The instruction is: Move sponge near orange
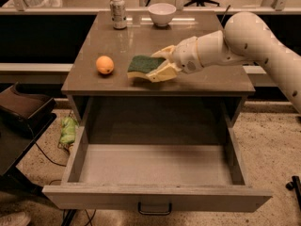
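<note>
The sponge, pale yellow with a dark green top, is held near the front edge of the brown table top, a little right of the orange. My gripper reaches in from the right and is shut on the sponge, one finger behind it and one in front. The orange sits on the table's front left part, a short gap left of the sponge. I cannot tell if the sponge touches the table.
A soda can and a white bowl stand at the table's back edge. An open drawer juts out below the table front. A dark chair is at the left and a green object lies on the floor.
</note>
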